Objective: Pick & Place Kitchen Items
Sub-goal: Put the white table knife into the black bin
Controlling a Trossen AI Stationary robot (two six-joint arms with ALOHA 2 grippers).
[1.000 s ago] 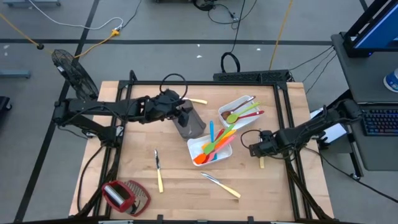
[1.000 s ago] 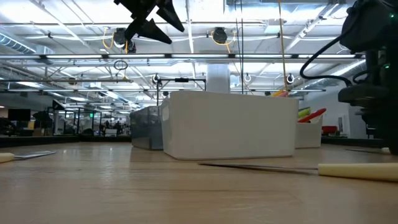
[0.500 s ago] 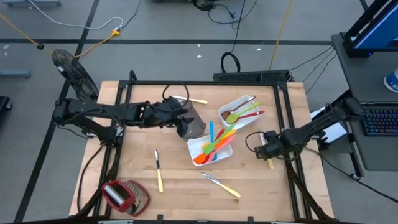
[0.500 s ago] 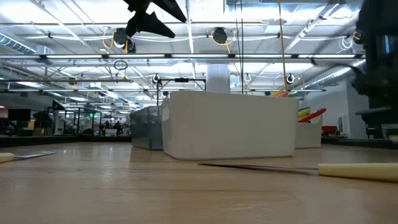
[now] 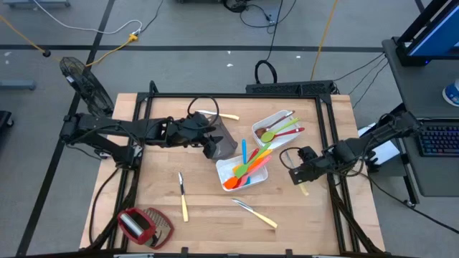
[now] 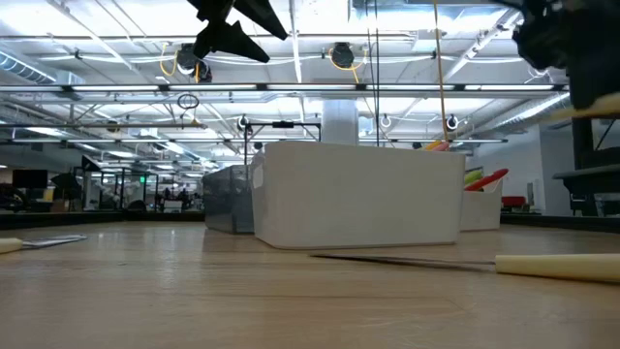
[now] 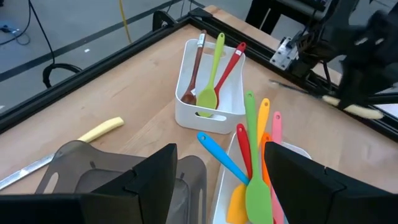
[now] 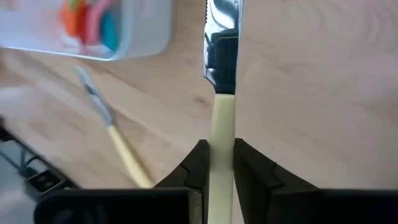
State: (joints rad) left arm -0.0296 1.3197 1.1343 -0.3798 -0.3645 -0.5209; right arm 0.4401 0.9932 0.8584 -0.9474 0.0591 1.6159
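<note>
My right gripper [image 5: 298,175] is shut on a pale-handled metal knife [image 8: 222,74] above the table's right side, beside the near white tray [image 5: 224,169] of coloured spatulas. My left gripper [image 5: 209,137] is open and empty above the grey container [image 5: 224,143]; the left wrist view shows its fingers [image 7: 149,183] spread over that container [image 7: 81,165]. A far white tray [image 5: 281,118] holds a brown wooden spoon and a green and a red utensil. Two more pale-handled knives [image 5: 183,198] [image 5: 255,213] lie flat on the table's near half, and another [image 5: 222,115] lies at the far side. My right gripper pinches the knife's pale handle [image 8: 222,134] between its two fingers, close to where the metal blade begins. The fingers come from above and lie across the knife. The blade [image 8: 222,18] sticks out past them. The knife is clear of the table, its handle [image 6: 593,111] about level.
A red-and-wire-mesh tool [image 5: 143,224] lies at the near left corner. A black frame [image 5: 337,136] runs round the table's edges. Bare wood lies between the trays and the near edge.
My right gripper has risen from the table with the knife, which is now lifted clear and stays about level. My left gripper has gone a little toward the near edge over the grey container and stays open.
</note>
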